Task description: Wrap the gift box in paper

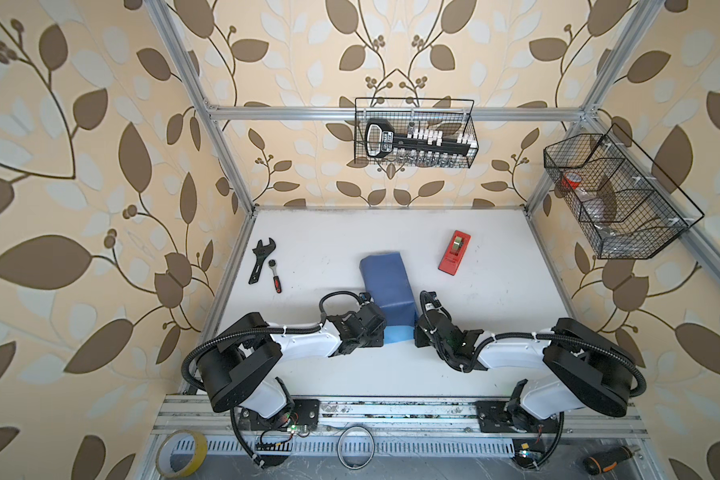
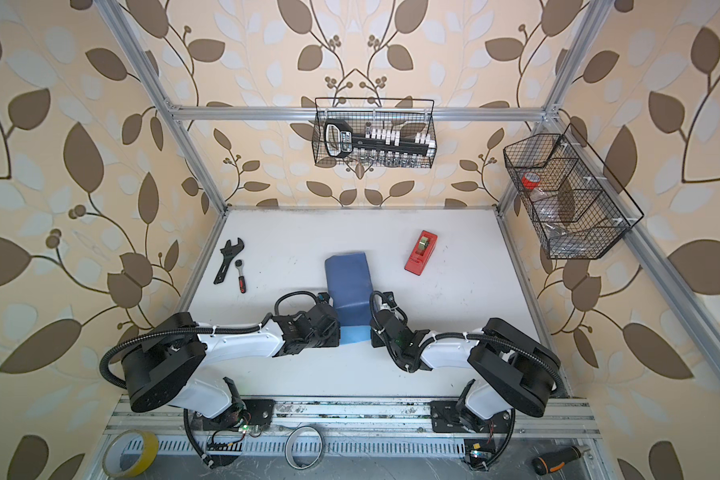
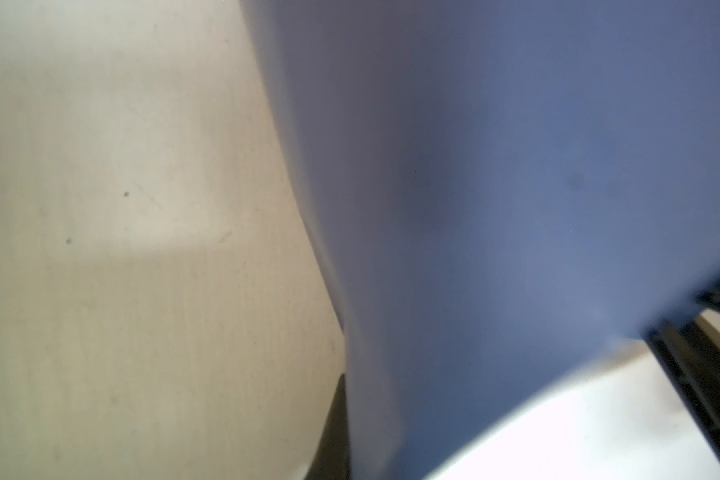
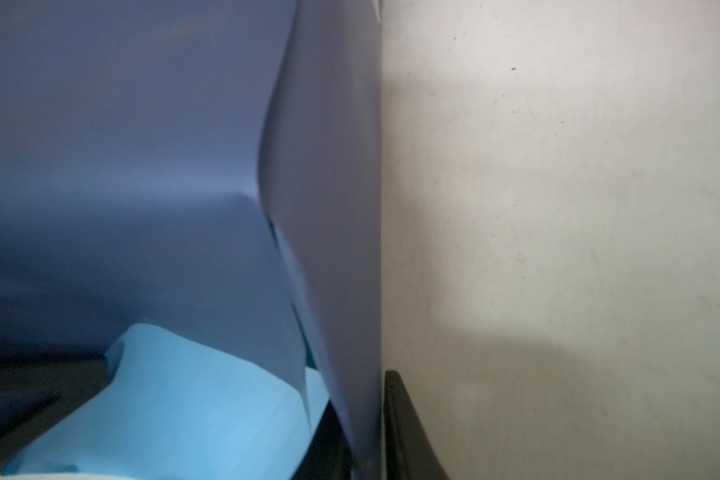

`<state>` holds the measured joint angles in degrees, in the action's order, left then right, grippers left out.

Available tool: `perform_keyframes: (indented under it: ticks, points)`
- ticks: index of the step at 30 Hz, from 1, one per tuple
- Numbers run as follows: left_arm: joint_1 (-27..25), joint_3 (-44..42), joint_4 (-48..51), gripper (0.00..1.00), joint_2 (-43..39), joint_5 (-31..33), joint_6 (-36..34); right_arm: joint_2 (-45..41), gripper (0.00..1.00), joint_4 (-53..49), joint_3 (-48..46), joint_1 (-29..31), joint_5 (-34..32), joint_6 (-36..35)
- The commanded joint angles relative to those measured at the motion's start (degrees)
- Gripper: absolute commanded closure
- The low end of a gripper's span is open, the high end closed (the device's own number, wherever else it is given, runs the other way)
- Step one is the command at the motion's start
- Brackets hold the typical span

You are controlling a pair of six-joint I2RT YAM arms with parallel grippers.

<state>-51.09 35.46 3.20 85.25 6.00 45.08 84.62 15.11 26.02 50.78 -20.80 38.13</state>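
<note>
White tabletop [image 1: 350,232], leaf wallpaper [image 1: 80,166], left end effector [image 1: 383,330], right end effector [image 1: 417,332], both clamped on paper [image 1: 385,282]

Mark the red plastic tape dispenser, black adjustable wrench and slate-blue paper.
red plastic tape dispenser [image 1: 451,262]: a top view, body.
black adjustable wrench [image 1: 257,267]: a top view, handle.
slate-blue paper [image 1: 385,276]: a top view, upper face.
</note>
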Motion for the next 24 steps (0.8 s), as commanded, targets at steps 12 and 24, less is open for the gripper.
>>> perform_keyframes:
  ticks: [12,24]
  points:
    - [-0.6,0.0,0.6,1.00,-0.6,2.2,-0.5,-4.1,0.64,-1.9,-2.5,0.2,4.4,-1.5]
    - [-0.6,0.5,1.7,1.00,-1.1,2.9,-1.0,-2.3,0.84,-2.6,-3.1,-3.3,3.9,-3.2]
